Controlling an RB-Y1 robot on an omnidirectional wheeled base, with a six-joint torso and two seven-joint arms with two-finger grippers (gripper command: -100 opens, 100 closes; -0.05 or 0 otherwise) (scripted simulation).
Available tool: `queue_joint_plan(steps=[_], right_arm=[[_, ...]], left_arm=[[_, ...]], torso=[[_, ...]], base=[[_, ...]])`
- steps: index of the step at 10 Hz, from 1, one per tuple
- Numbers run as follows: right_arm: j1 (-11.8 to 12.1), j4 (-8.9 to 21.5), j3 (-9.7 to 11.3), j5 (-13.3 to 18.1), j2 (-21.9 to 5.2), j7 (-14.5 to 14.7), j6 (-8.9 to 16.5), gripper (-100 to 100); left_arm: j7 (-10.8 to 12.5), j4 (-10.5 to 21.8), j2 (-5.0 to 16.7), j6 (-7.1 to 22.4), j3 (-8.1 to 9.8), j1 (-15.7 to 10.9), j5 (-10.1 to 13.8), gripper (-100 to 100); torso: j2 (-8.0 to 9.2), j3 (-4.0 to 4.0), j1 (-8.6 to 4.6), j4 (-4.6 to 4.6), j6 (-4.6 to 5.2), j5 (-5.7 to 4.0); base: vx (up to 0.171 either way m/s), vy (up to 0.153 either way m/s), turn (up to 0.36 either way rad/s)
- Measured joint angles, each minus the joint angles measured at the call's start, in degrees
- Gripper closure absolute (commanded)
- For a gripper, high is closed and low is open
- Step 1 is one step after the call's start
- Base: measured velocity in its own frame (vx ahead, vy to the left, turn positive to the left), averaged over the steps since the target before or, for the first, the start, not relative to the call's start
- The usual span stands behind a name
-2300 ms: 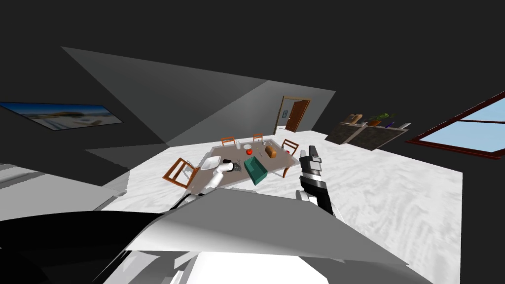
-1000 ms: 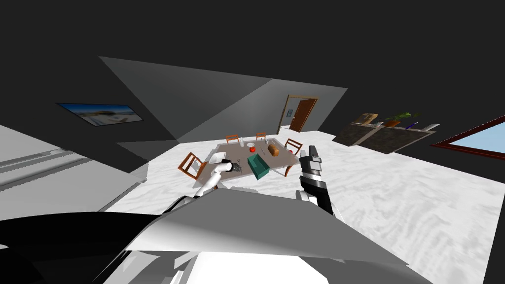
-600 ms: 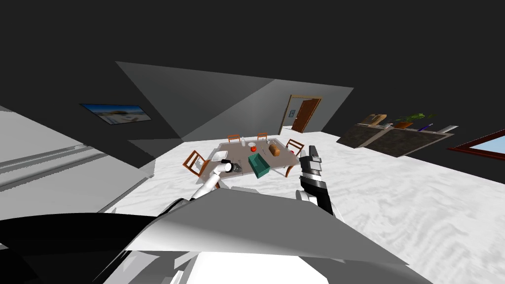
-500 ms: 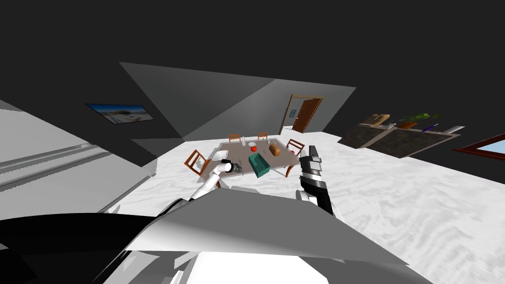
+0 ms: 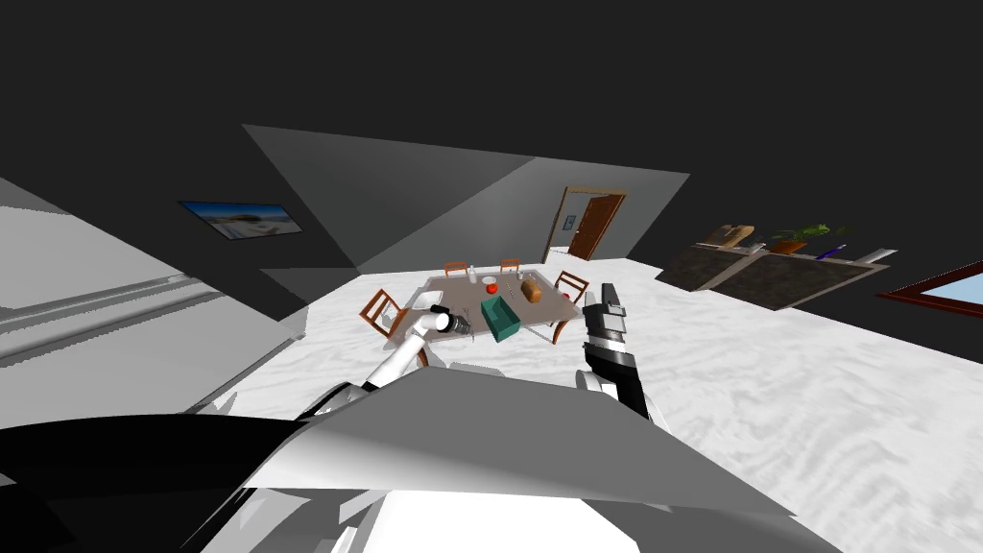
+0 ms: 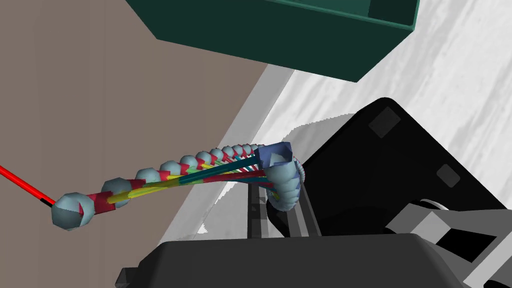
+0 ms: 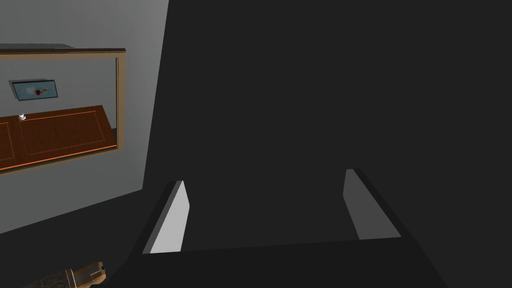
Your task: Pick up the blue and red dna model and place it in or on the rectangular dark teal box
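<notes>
A white marbled floor (image 5: 768, 384) spreads across a room with dark walls. Well ahead stands a brown-topped table (image 5: 549, 300) with wooden chairs (image 5: 379, 313) around it. A dark teal box (image 5: 500, 318), rectangular and open at the top, sits at the near edge of the table. A brown loaf (image 5: 530, 291) and a small red thing (image 5: 491, 287) lie farther back on the tabletop.

The left arm reaches out to the table's near edge, with the left gripper (image 5: 459, 326) just beside the teal box. In the left wrist view, the box's side wall (image 6: 280, 35) hangs over the table's edge, above the pale floor (image 6: 450, 65). The dna model (image 6: 200, 172) is a long twisted ladder of pale blue beads, red links and coloured rungs. Its near end, capped with a dark blue block, curls between the two fingers of the left gripper (image 6: 278, 200), which are closed on it. From there the model stretches out over the brown tabletop (image 6: 100, 100), near the box but outside it. Its far end is a pale blue ball, where a thin red rod (image 6: 20, 182) with a black tip meets it; whether they touch cannot be told.

The right gripper (image 5: 608, 305) is raised to the right of the table, away from everything on it. In the right wrist view its two fingers (image 7: 172, 220) stand wide apart with nothing between them
</notes>
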Motion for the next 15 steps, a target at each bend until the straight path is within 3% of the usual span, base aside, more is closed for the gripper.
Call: queue_joint_plan(steps=[3,9,15], right_arm=[[0.01,0.00,0.00,0.00,0.00,0.00,0.00,0],[0.01,0.00,0.00,0.00,0.00,0.00,0.00,0],[0.01,0.00,0.00,0.00,0.00,0.00,0.00,0]], left_arm=[[3.17,-2.79,1.49,3.39,0.51,-1.41,-0.67,100],[10.62,-7.33,4.13,11.28,2.65,-6.74,-2.78,100],[17.34,-11.65,6.45,18.79,5.19,-10.93,-4.65,100]], torso=[[-0.17,-0.08,-0.09,-0.01,0.02,-0.05],[-0.25,-0.10,-0.22,0.04,0.03,-0.14],[-1.22,-0.26,-1.25,0.68,1.05,-0.43]], base=[[0.043,-0.105,-0.048],[0.076,-0.119,-0.062],[0.080,-0.100,-0.063]])
